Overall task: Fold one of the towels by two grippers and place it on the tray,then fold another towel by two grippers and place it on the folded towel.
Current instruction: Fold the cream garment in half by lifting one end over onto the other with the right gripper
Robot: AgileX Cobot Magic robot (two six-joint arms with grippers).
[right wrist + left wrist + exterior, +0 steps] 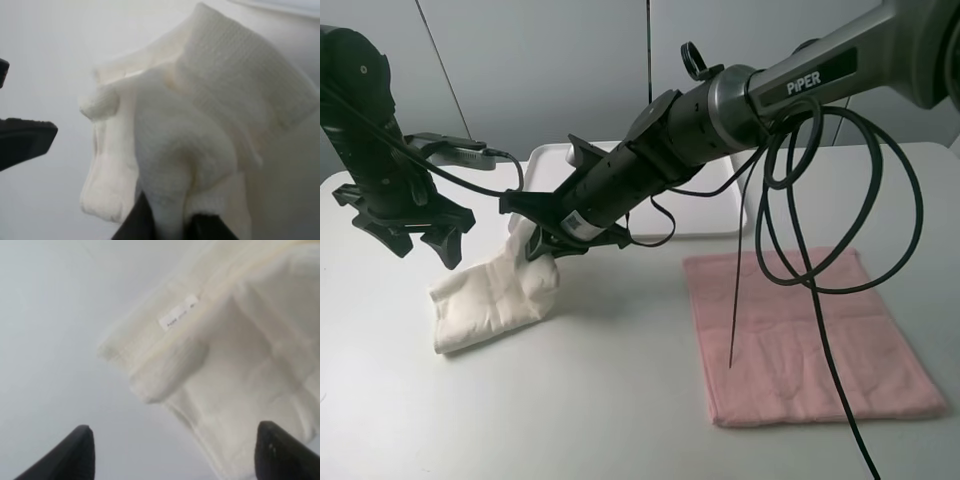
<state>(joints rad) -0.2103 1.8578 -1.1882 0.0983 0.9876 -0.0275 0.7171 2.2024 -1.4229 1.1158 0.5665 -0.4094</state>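
On the table, right gripper pinches the cream towel; left gripper hangs spread wide

Bright, even, diffuse light fills the high view, apparently from overhead. The cream towel throws only a soft grey shadow onto the table along its near edge, and a fainter smear of shade lies just right of it. There is no glare, and focus is fair throughout.

In the left wrist view the towel is washed out and nearly merges with the pale table beside it. The label on it is blurred beyond reading. The left gripper near it is dark and soft-edged.

In the right wrist view the towel's upper fold is crisp, while its nearest bulge is out of focus.
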